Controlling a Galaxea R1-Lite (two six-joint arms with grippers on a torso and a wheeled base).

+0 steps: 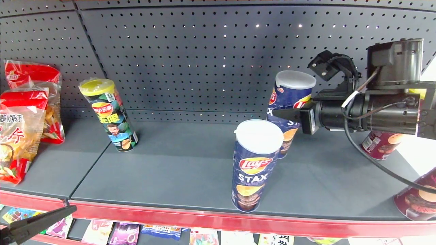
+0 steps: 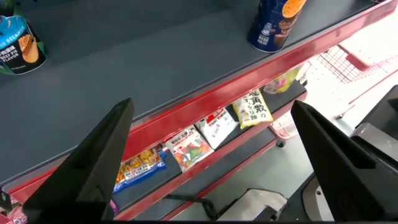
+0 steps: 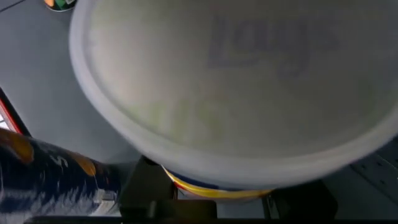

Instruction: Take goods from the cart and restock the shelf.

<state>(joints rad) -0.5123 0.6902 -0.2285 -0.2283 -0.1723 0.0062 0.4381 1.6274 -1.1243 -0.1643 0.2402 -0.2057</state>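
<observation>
My right gripper is shut on a blue chip can with a white lid, held upright over the back of the grey shelf; its base is hidden behind another can. The held can's lid shows close up in the right wrist view. That second blue chip can stands nearer the shelf's red front edge, in front of the held one, and also appears as the blue can. My left gripper hangs open and empty below and in front of the shelf edge, at the lower left.
A green chip can with a yellow lid stands at the back left. Red snack bags fill the far left. Two dark red cans stand at the right. Snack packets lie on the lower shelf.
</observation>
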